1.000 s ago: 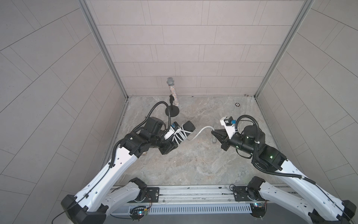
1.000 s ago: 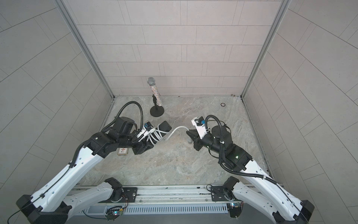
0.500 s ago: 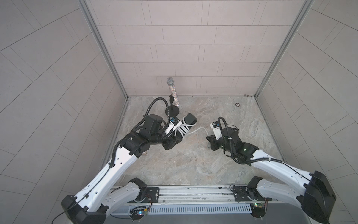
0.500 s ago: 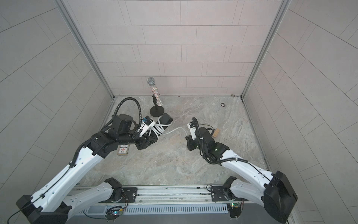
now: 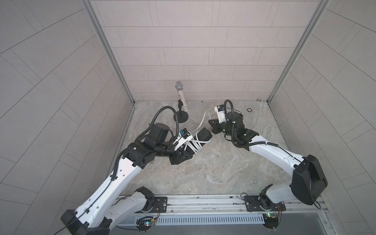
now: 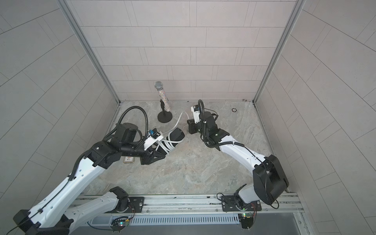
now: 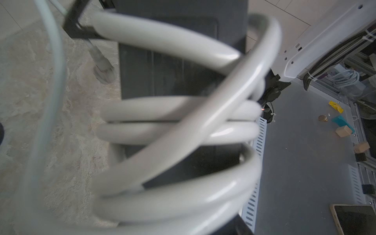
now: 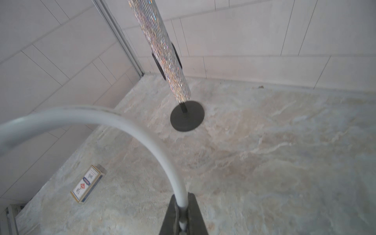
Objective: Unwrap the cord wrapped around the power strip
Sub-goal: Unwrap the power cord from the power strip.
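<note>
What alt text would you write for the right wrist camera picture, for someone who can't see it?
The right gripper is shut on a thin white cord that arcs away over a marbled beige tabletop. Beyond it stands a glittery silver microphone on a round black stand; a small card box lies near the tiled wall.

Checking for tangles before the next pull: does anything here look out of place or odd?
Nothing spilled or damaged. One turn of the cord crosses diagonally over the neat turns round the power strip, so it may snag. A stray card box lies on the table.
</note>
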`<state>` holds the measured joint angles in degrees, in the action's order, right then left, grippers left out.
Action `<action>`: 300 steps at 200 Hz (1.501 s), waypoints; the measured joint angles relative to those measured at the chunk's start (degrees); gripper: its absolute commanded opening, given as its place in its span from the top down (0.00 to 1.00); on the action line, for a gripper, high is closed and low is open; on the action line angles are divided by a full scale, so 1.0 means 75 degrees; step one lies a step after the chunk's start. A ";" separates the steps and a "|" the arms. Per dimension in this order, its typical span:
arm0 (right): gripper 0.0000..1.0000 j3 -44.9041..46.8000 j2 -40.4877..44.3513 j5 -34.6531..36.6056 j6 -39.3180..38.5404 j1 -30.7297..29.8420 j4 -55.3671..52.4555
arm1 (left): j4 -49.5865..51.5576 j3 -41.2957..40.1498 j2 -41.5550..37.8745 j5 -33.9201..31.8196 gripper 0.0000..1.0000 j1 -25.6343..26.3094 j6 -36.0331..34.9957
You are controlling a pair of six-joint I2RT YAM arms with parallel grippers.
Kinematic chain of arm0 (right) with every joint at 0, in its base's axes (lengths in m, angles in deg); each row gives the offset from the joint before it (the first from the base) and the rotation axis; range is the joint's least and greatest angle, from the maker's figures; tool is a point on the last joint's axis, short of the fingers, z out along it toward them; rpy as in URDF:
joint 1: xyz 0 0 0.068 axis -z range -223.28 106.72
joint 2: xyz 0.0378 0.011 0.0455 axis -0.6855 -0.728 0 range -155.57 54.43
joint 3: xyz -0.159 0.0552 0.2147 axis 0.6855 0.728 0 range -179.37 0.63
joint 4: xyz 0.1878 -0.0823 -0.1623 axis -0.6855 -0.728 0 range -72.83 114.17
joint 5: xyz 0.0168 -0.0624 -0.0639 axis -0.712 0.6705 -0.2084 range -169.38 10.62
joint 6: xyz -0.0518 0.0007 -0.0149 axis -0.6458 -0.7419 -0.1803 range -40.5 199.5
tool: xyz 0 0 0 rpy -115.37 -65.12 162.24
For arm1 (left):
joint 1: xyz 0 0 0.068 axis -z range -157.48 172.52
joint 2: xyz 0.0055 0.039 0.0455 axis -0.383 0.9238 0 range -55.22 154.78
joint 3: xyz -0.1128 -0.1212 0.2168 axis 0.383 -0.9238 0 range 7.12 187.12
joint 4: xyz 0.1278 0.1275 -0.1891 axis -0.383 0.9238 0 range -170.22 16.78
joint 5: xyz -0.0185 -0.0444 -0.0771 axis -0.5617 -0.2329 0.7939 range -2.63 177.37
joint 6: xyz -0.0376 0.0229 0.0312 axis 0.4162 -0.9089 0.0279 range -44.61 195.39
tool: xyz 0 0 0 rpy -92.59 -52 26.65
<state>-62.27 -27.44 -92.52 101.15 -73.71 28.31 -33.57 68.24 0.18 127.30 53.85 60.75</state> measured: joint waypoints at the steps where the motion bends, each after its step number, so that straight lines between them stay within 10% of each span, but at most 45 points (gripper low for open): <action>1: 1.00 -0.0032 0.0000 -0.0006 -0.0003 0.0006 -0.0012 | 0.0003 -0.0020 0.0006 0.0009 1.00 0.0000 0.0000; 70: 1.00 -0.1244 0.1582 -0.0440 -0.0574 0.0294 -0.1580 | -0.0361 -0.0970 0.0597 -0.1055 1.00 0.0000 0.0533; 168: 1.00 0.2489 0.5409 0.0653 0.0154 0.0289 -0.4068 | -0.1845 -0.0641 0.0979 -0.3789 1.00 -0.0003 0.0947; 276: 1.00 0.3465 0.1886 0.0662 0.0548 0.0286 -0.0799 | -0.1571 0.1078 0.0912 -0.1976 1.00 0.0000 0.0810; 300: 0.65 0.3692 0.1801 0.0458 0.0562 0.0289 -0.0216 | -0.1186 0.1492 0.0915 -0.1550 1.00 -0.0003 0.0737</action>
<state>-34.57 -13.93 -89.09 105.37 -71.55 26.69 -42.46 79.43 7.04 115.67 53.83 66.28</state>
